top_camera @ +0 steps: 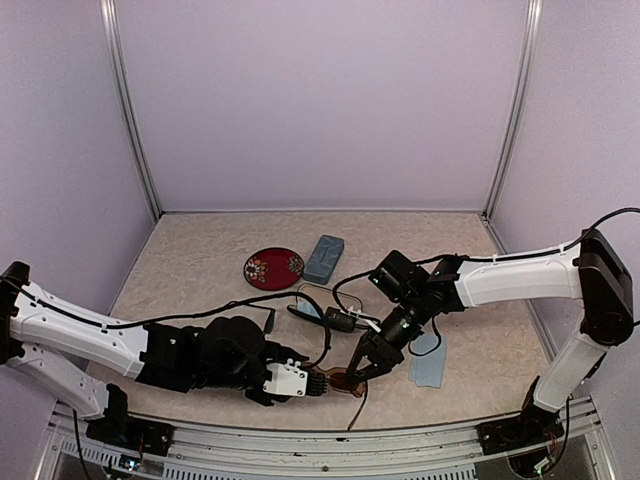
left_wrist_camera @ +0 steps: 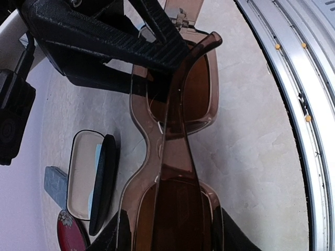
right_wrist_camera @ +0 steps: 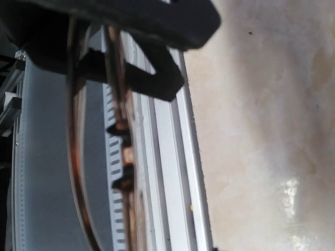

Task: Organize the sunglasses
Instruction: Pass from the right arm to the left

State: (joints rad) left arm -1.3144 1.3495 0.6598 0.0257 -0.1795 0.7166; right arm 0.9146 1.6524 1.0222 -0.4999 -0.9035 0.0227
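The reddish-brown sunglasses (left_wrist_camera: 174,157) are held up above the near edge of the table (top_camera: 200,255), about midway along it, with one temple folded across the lenses. The left gripper (top_camera: 318,384) reaches in from the left and clamps them at one end, a finger on each side of the frame. The right gripper (top_camera: 362,368) comes down onto the other end, its fingertips at the hinge; I cannot tell whether it grips or merely touches. Toward the middle of the table lies an open black case (top_camera: 312,305), with a blue-grey case (top_camera: 323,258) and a red round dish (top_camera: 273,268) farther back. A blue cloth (top_camera: 428,362) lies to the right.
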